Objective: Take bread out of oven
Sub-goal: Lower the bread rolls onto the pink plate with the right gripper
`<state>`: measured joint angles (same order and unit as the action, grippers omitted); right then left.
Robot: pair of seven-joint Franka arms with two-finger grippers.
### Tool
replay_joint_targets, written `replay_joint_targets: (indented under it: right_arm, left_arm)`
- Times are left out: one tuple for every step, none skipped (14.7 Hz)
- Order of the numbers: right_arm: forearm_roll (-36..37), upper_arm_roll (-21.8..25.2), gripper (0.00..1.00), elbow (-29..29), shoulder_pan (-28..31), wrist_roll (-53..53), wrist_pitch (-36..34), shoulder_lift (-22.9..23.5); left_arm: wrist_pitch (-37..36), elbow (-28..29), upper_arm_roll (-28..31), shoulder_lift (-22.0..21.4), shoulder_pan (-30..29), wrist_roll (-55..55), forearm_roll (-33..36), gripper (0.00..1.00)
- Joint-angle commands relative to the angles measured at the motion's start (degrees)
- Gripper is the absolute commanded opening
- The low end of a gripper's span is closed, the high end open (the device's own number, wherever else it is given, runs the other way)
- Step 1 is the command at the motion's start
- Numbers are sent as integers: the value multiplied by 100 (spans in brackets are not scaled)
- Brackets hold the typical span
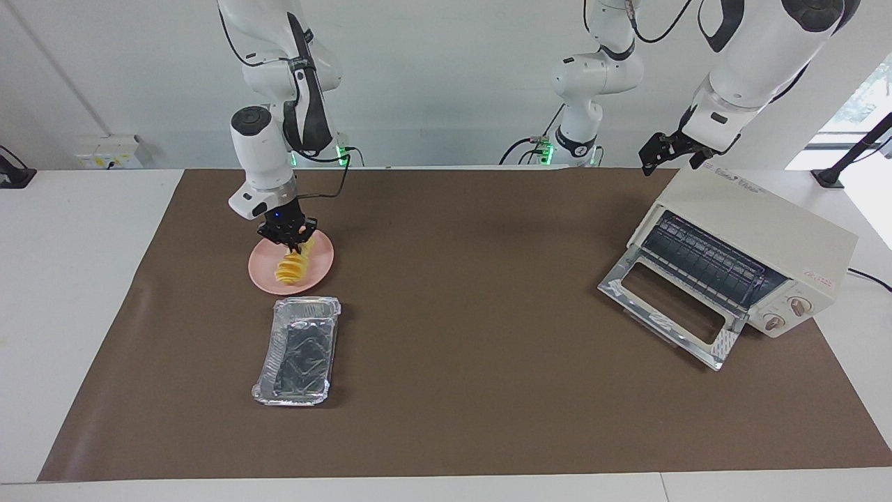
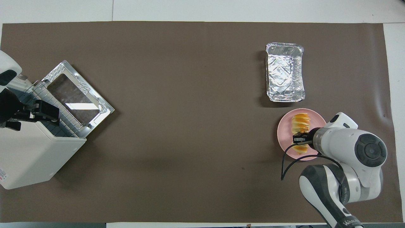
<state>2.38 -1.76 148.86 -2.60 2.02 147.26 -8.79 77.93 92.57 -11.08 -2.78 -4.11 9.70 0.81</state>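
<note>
Bread lies on a pink plate at the right arm's end of the worktop, its ridged yellow-orange segments running along the plate's width; right pincer is down on the loaf's end nearer the robots, slightly open and opening at the bread, fingers dark against the orange in the overhead view. Whether the loaf rests fully on the plate or is slightly lifted at that end cannot be told. Foil tray sits just beside the plate, farther from the robots, long side pointing away from them, nothing in it. Oven stands at the left arm's end of the worktop, turned at an angle, its glass door dropped flat onto the brown mat, dark wire rack showing inside, two knobs on the front panel. Left pincer hangs over the top of the oven at the edge nearer the robots, not touching it as far as the facing view shows; its fingers are wide open. Bread and oven are well apart, with bare mat between
</note>
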Motion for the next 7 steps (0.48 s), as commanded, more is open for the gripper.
replay_joint_targets:
  right_arm:
    - [-106, -35, 100, -303, 93, -193, -353, 70]
    - [-106, -44, 100, -610, 84, -184, -843, 88]
    - [-106, -36, 100, -917, 76, -184, -1300, 114]
    - [-106, -35, 100, -1173, 84, -210, -1662, 132]
    - [-106, -35, 100, -1393, 93, -237, -1996, 132]
    - [-106, -27, 100, -1578, 102, -237, -2208, 88]
    - [-106, -1, 100, -1762, 111, -289, -2349, 70]
  left_arm:
    - [74, 104, -26, -126, -81, -21, -81, 100]
    - [74, 104, -26, -126, -81, -21, -81, 100]
    - [74, 104, -26, -126, -81, -21, -81, 100]
    - [74, 104, -26, -126, -81, -13, -81, 100]
    - [74, 104, -26, -126, -81, -21, -81, 100]
    - [74, 104, -26, -126, -81, -21, -81, 100]
    - [74, 104, -26, -126, -81, -21, -81, 100]
